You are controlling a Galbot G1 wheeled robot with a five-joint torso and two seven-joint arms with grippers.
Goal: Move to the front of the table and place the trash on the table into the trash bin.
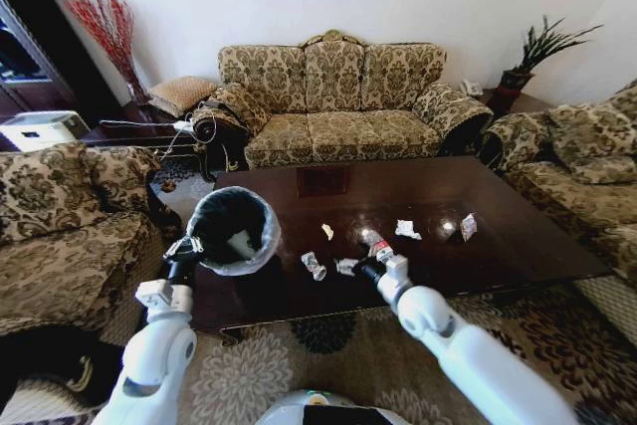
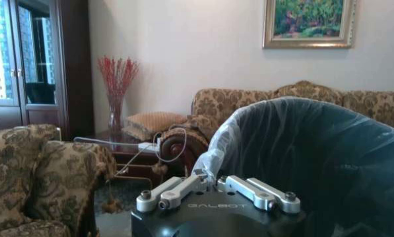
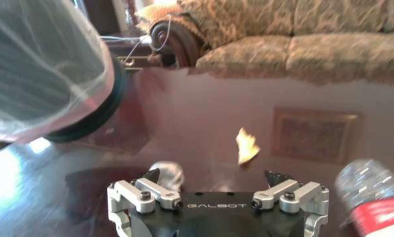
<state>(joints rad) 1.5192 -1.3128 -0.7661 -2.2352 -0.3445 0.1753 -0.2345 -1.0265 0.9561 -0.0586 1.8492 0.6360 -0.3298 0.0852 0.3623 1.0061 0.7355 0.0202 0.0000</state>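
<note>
Looking down from the head view, the dark table fills the middle of the scene with the sofa beyond it. The left gripper is at the table's near-left corner, closed on the near rim of the trash bin, which is tilted so its black-lined mouth faces the camera. The right gripper is low over the table's near middle. Just left of it lies a crumpled white wad, and further left another crumpled piece. The clear bottle with a red label lies just beyond the gripper. A small pale scrap sits farther back, a white paper wad lies to the right, and a pinkish-white wrapper lies further right still.

From the left wrist view, the left gripper has its fingers drawn together on the pale plastic folded over the bin's rim, the black liner rising beyond it.

From the right wrist view, the right gripper has its fingers spread wide and holds nothing. A white wad lies on the table touching or just beside one fingertip. The pale scrap lies beyond, the bottle is off to one side, and the bin's mouth is beyond the gripper on the other side.
</note>
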